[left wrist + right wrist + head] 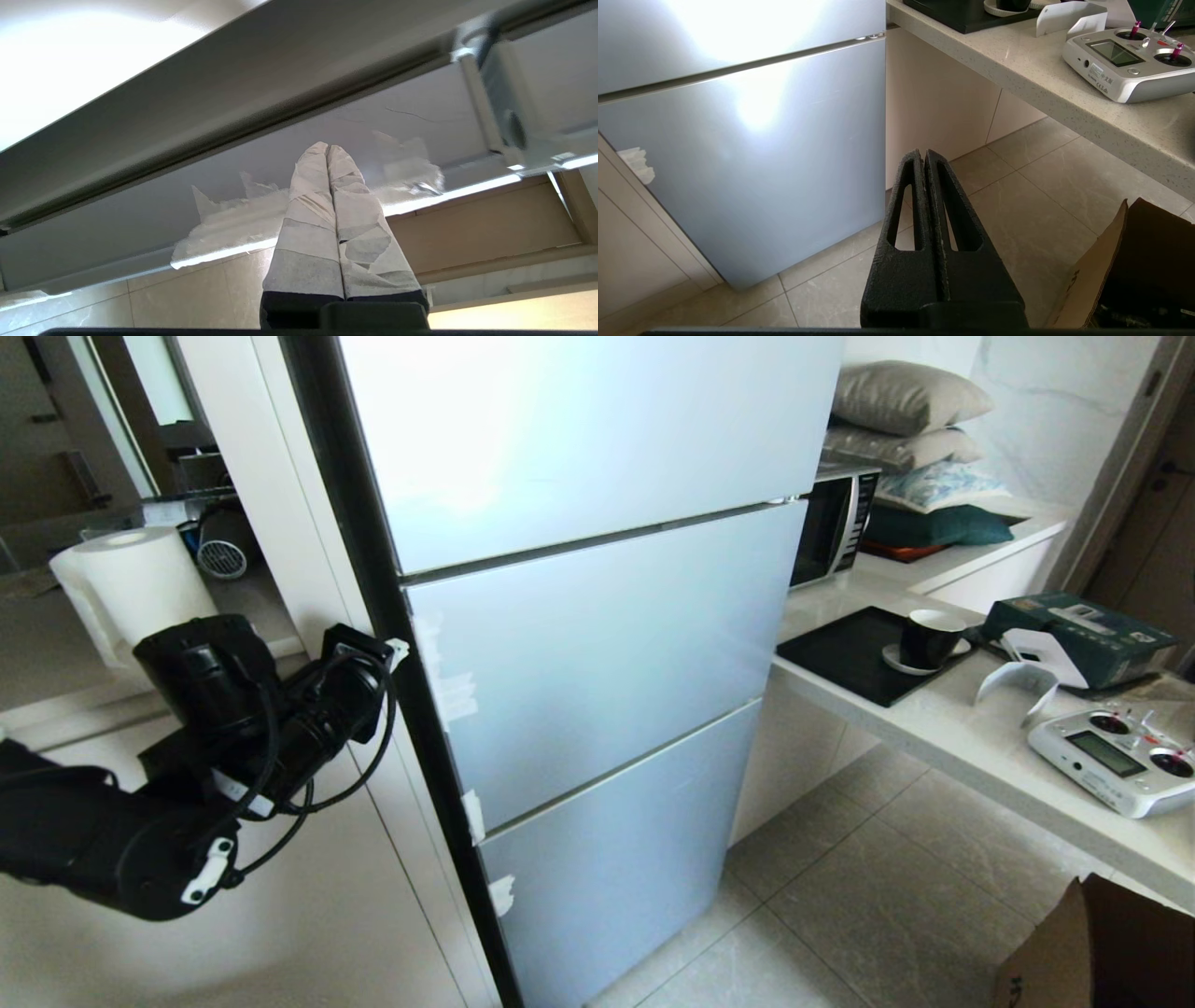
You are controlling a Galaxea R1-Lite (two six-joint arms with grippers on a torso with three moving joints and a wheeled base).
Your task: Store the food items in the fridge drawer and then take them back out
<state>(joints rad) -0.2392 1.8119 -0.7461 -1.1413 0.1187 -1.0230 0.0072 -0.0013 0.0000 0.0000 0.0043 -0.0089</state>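
While the fridge (597, 644) filled the middle of the frame with all three fronts closed, hiding drawer and food, your left gripper (328, 150) reached in from the lower left to its black side edge. Its taped fingers (310, 219) were pressed together on nothing, tips at a door seam, likely to pry. Your right gripper (923, 156) hung low, clamped empty.

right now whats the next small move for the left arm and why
Probably hook the left gripper, its taped fingers pressed together, onto the left edge of the fridge and pull a front open. All three fronts are closed, and it sits at the taped edge. The right gripper hangs shut, idle.
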